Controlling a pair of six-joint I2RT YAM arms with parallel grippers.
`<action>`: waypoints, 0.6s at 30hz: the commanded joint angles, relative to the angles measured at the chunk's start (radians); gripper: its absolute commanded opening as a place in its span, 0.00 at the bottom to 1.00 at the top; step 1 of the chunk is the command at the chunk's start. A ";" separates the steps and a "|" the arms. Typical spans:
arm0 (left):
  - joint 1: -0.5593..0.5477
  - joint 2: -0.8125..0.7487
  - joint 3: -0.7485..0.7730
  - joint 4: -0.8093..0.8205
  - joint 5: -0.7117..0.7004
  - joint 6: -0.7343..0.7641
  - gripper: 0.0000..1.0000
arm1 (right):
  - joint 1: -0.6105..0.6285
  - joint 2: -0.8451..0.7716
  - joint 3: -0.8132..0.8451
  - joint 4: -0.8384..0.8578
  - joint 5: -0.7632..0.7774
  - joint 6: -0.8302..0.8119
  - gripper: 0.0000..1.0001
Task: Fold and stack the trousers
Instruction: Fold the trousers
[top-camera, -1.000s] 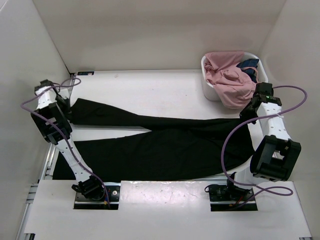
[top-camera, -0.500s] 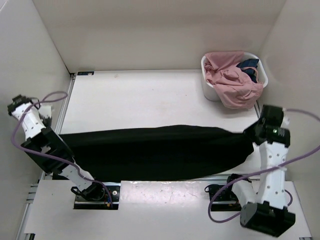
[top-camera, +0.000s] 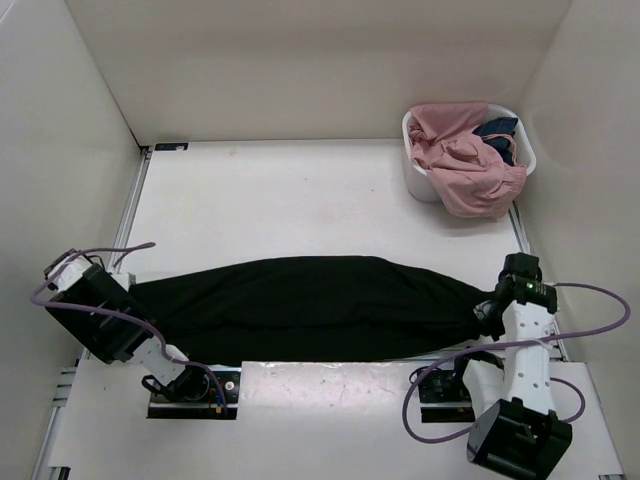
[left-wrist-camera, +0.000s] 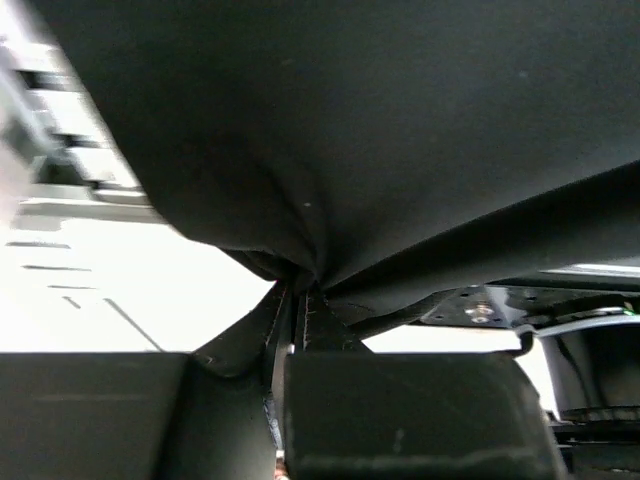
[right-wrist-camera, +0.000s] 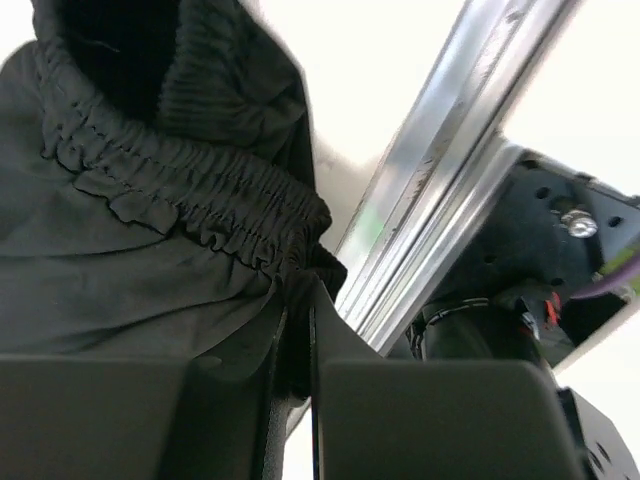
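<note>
Left gripper (left-wrist-camera: 298, 300) and right gripper (right-wrist-camera: 298, 305) clamp both ends of the trousers (top-camera: 310, 305) along the worktop's near edge. The tension likely flattens the fold.

**Both arms low, both pairs of fingers clamped**

The left arm (top-camera: 100, 325) lies folded low at the near-left corner of the desk. The left fingers (left-wrist-camera: 400, 415) are pressed together on a gathered tuck of the trousers (top-camera: 320, 305). The right arm (top-camera: 525, 345) rises over its base at the near right, wrist tipped downward. The right fingers (right-wrist-camera: 430, 420) pinch the elastic waistband, with only a thin slit between them.
</note>
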 joint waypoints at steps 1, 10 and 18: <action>0.032 -0.049 0.064 0.071 -0.021 0.040 0.14 | -0.042 0.020 0.117 -0.006 0.067 -0.008 0.00; 0.086 0.014 0.279 0.048 -0.011 0.086 0.14 | -0.073 0.088 0.373 -0.151 0.184 -0.033 0.00; 0.095 -0.007 0.071 0.094 -0.011 0.108 0.14 | -0.073 0.006 0.142 -0.144 0.160 0.006 0.00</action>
